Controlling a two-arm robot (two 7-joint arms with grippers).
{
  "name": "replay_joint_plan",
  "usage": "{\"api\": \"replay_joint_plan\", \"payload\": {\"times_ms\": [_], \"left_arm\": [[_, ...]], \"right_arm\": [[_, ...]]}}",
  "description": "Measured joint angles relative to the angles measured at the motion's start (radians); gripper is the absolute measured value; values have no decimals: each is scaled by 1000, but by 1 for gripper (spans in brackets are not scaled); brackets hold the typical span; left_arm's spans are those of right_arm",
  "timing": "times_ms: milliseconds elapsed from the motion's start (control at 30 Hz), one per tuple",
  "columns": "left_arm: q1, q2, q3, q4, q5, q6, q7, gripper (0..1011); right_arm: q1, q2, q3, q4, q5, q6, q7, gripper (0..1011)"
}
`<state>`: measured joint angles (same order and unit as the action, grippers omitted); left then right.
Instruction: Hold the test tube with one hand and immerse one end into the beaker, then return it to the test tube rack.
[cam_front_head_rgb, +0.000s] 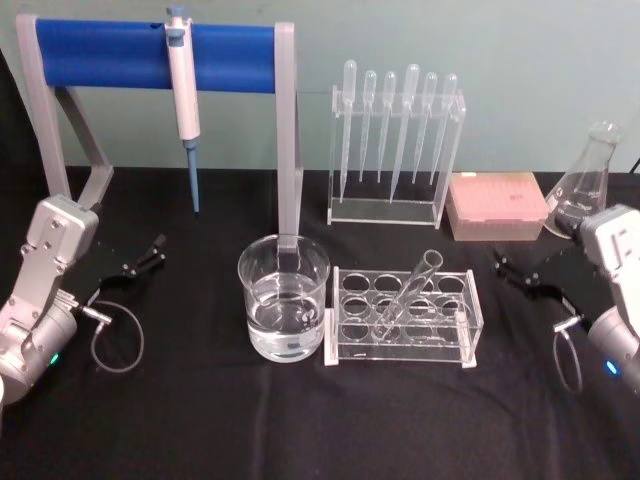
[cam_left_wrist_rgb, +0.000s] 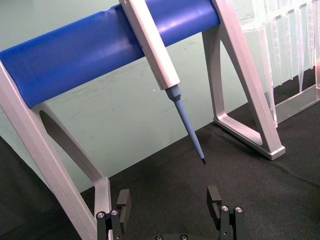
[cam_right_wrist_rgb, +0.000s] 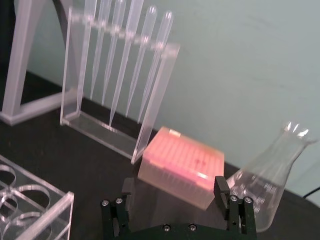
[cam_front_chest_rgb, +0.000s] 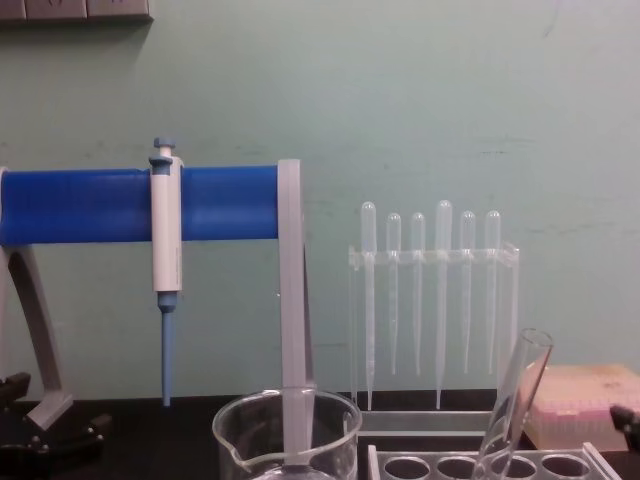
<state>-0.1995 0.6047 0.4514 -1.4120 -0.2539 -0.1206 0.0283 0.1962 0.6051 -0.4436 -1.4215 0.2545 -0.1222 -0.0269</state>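
I see the test tube standing tilted in the clear rack near the middle of the table, its open rim leaning toward the back right corner. The beaker stands just beside the rack, on the side nearer the left edge, partly filled with clear liquid and apart from the tube. My left gripper hovers near the table's left edge with its jaws apart, pointing toward the blue-barred stand at the back left, where a white-and-blue pipette hangs. My right gripper sits near the right edge, jaws also apart, facing the pink tip box and the conical flask by the back right corner.
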Motion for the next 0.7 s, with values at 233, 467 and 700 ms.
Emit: {"api": "replay_joint_plan", "payload": {"times_ms": [233,467,700], "left_arm": [[0,0,0,0,0,0,0,1000],[0,0,0,0,0,0,0,1000],[0,0,0,0,0,0,0,1000]], "right_arm": [[-30,10,47,-75,28,-6,19,1003],[-70,29,98,-175,69,7,45,1003],[-123,69,141,-243,135,35,120,1003]]}}
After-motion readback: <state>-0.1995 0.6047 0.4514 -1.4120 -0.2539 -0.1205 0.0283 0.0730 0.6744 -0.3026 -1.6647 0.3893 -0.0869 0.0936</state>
